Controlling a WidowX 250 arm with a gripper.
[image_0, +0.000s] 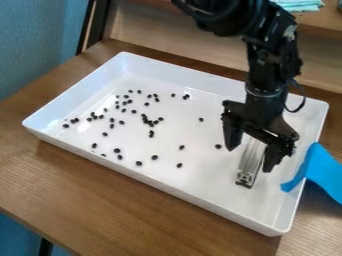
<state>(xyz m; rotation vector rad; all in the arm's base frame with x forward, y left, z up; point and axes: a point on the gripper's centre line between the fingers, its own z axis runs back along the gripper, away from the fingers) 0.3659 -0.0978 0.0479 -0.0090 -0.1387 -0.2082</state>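
Observation:
The black gripper (250, 159) hangs down over the right part of a white tray (160, 187), with its two fingers spread apart. Between and below them is a silver grooved metal bar (248, 169), its end face toward the tray's front edge. The bar's upper end is hidden behind the gripper. A gap shows between the left finger and the bar. Many small black beans (154, 157) lie scattered over the left and middle of the tray, some of them in small clusters.
Blue tape (314, 171) lies across the tray's right rim and hangs onto the brown wooden table (127, 210). A wooden panel (174, 35) stands behind the tray, with folded teal cloth (299, 5) at the top right. The tray's raised walls surround the beans and bar.

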